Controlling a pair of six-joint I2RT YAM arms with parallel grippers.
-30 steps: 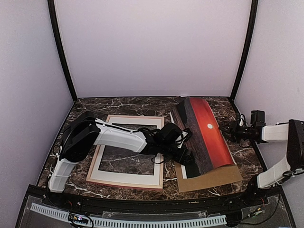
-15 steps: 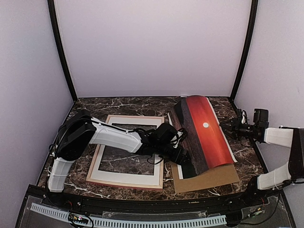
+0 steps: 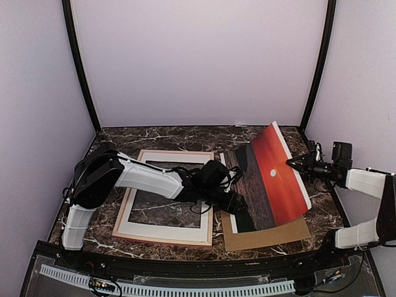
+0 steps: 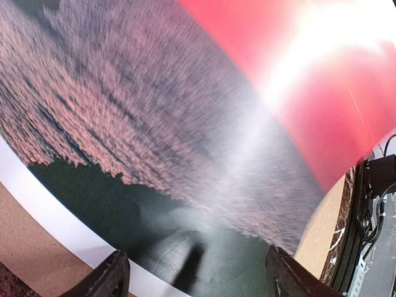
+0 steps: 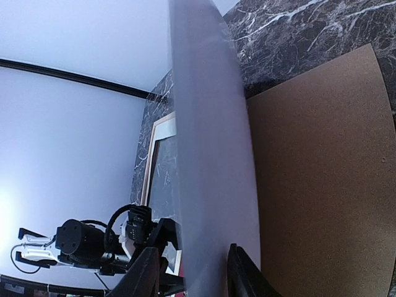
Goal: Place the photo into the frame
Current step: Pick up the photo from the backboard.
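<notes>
The photo (image 3: 272, 179), a red sunset print, stands tilted, its right edge raised and its lower left end down by my left gripper (image 3: 241, 207). In the left wrist view the photo's dark sea (image 4: 154, 124) fills the picture, and my left gripper (image 4: 198, 281) is open wide just above its near corner. My right gripper (image 3: 289, 163) is at the raised right edge. In the right wrist view the photo's white back (image 5: 210, 185) runs between the fingers of the right gripper (image 5: 195, 275), which are still apart. The frame (image 3: 164, 232) lies flat at the left, pale side up.
A brown backing board (image 3: 278, 234) lies under the photo on the dark marble table (image 3: 124, 139) and reaches the front edge; it also shows in the right wrist view (image 5: 322, 173). White walls with black corner posts (image 3: 80, 68) enclose the table.
The photo went from an arch with its right edge down to a tilted sheet with that edge lifted. The right gripper reached that edge and its jaws narrowed. The left arm barely shifted.
</notes>
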